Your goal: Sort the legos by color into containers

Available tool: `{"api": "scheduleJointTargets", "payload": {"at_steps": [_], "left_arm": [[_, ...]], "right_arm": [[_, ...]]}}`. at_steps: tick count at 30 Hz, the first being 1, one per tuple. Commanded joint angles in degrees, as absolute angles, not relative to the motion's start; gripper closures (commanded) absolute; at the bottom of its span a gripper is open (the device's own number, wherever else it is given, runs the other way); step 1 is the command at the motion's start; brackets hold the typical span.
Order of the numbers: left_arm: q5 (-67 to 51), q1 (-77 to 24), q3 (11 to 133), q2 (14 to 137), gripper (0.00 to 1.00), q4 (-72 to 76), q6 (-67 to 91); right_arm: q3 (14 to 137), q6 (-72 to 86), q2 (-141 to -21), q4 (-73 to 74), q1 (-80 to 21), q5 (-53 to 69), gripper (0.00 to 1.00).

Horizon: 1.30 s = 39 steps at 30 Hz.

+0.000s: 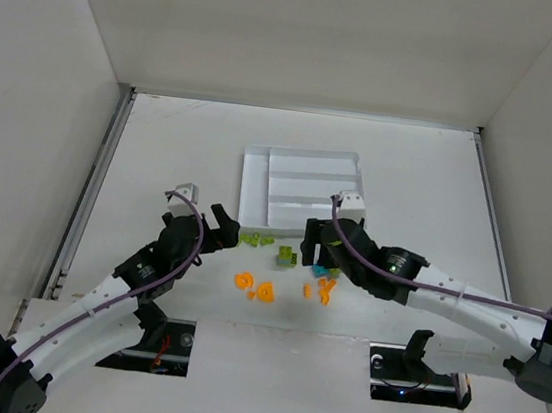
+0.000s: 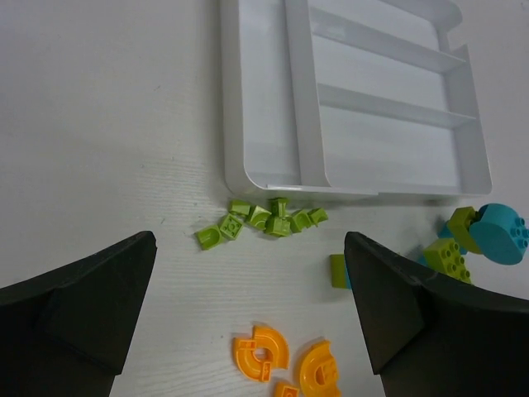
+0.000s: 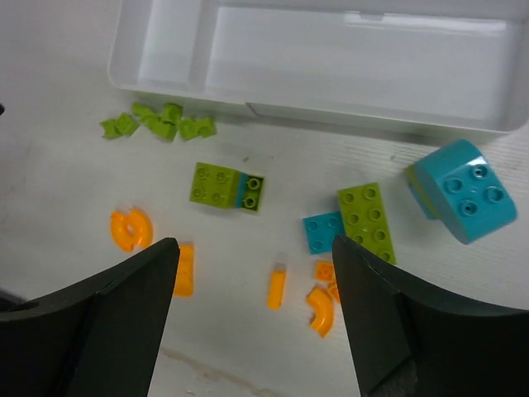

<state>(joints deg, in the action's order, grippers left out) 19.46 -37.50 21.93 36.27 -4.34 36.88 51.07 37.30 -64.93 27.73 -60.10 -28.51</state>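
Note:
The legos lie loose on the table in front of the white tray (image 1: pixel 251 183). Small lime pieces (image 2: pixel 260 219) cluster by the tray's near edge (image 2: pixel 234 124). Orange curved pieces (image 2: pixel 264 351) lie closer to me. My left gripper (image 2: pixel 248 273) hangs open above them, holding nothing. My right gripper (image 3: pixel 254 256) is open over a small orange bar (image 3: pixel 277 285) and an orange curve (image 3: pixel 322 310). Near it lie a lime brick with a teal part (image 3: pixel 227 186), a teal plate (image 3: pixel 324 231), a lime brick (image 3: pixel 366 219) and a teal rounded block (image 3: pixel 463 190). The tray compartments (image 3: pixel 331 50) hold nothing that I can see.
White walls enclose the table on the left, right and back. The two arm bases (image 1: pixel 159 338) sit at the near edge. Bare table surrounds the tray and the lego cluster (image 1: pixel 287 257).

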Motion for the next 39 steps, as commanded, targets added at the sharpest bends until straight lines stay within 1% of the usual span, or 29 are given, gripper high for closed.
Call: {"api": "scheduleJointTargets", "payload": {"at_steps": [1,2,4,5,6,7,9,10,12,14,16,17,18,19,20,21,22,24,25,26,27,29,31,32,34,39], "left_arm": [[19.95,-37.40,21.36,33.40,0.00,-4.66,38.76],[19.69,-37.22,21.10,33.05,0.00,-4.48,38.85],[19.60,-37.13,20.65,32.61,0.00,-4.13,38.94],[19.60,-37.13,20.65,32.61,0.00,-4.13,38.94],[20.64,-36.87,20.39,33.30,0.00,-3.70,39.02],[21.18,-36.78,20.30,34.01,0.00,-3.60,39.37],[21.80,-37.48,20.48,34.98,0.00,-3.17,40.51],[21.80,-37.83,20.30,34.98,0.00,-2.47,40.87],[22.84,-38.71,19.43,34.72,0.00,-0.97,42.53],[25.21,-39.50,18.81,33.23,0.00,-1.75,45.07],[26.98,-40.12,18.81,31.56,0.00,-4.12,47.36],[27.33,-40.64,18.81,30.77,0.09,-4.48,47.29],[27.68,-41.08,18.81,30.24,0.43,-4.74,46.33],[27.69,-41.35,18.90,30.06,0.60,-5.36,45.45],[27.51,-41.44,18.98,30.06,0.68,-6.06,44.83],[27.16,-41.70,19.25,30.15,0.75,-7.89,44.82],[27.16,-42.14,19.51,30.23,0.78,-9.91,45.00],[27.68,-43.54,19.34,30.23,0.78,-13.00,45.44],[28.38,-44.33,19.07,30.15,0.76,-15.01,45.61],[28.48,-44.69,19.07,30.15,0.74,-15.99,45.96],[28.13,-45.39,19.16,30.15,0.68,-17.48,47.53],[28.65,-46.70,19.60,30.76,0.64,-18.97,48.68],[29.35,-47.41,20.21,32.16,0.57,-20.12,50.18],[29.53,-47.50,20.74,33.30,0.56,-20.82,50.71],[29.71,-47.33,21.62,35.23,0.54,-21.70,50.89],[29.45,-47.24,21.19,35.60,0.51,-18.47,50.28]], "right_arm": [[55.81,37.53,-66.97,27.60,-63.84,-30.58,0.22],[56.07,37.79,-67.23,27.34,-64.63,-30.76,0.25],[56.51,38.67,-67.94,26.90,-66.92,-30.85,0.35],[56.60,39.02,-68.46,26.63,-68.06,-30.94,0.43],[56.51,39.20,-68.90,26.46,-68.85,-30.94,0.49],[56.25,39.46,-69.52,26.37,-69.82,-31.02,0.57],[55.99,40.07,-71.44,26.45,-72.10,-31.03,0.76],[55.81,40.34,-72.24,26.37,-72.98,-30.76,0.81],[55.64,40.52,-74.34,25.76,-75.26,-30.32,0.84],[55.20,39.99,-76.80,24.35,-77.64,-30.06,0.82],[54.32,39.82,-79.00,22.16,-79.66,-29.45,0.75],[53.62,39.64,-79.71,20.84,-80.45,-29.27,0.71],[52.40,39.55,-80.41,18.65,-81.07,-29.09,0.66],[50.90,39.55,-80.94,15.76,-81.51,-28.66,0.58],[50.19,39.64,-81.12,14.34,-81.69,-28.30,0.53],[49.05,39.99,-81.56,11.80,-81.87,-27.69,0.45],[48.09,40.25,-82.08,9.52,-81.87,-27.34,0.39],[47.64,40.34,-83.92,7.04,-82.13,-27.59,0.33],[47.98,40.52,-85.15,6.94,-82.13,-27.95,0.31],[48.16,40.69,-85.77,7.12,-82.13,-28.12,0.29],[48.60,41.48,-87.43,7.82,-82.13,-28.65,0.27],[48.95,42.53,-89.02,8.61,-82.22,-29.27,0.26],[49.22,43.41,-90.70,8.53,-81.78,-28.83,0.25],[49.39,43.68,-91.49,8.35,-81.43,-28.65,0.25],[50.09,44.21,-93.16,8.70,-80.64,-28.74,0.25],[50.97,45.79,-95.27,10.02,-78.79,-29.35,0.32]]}}
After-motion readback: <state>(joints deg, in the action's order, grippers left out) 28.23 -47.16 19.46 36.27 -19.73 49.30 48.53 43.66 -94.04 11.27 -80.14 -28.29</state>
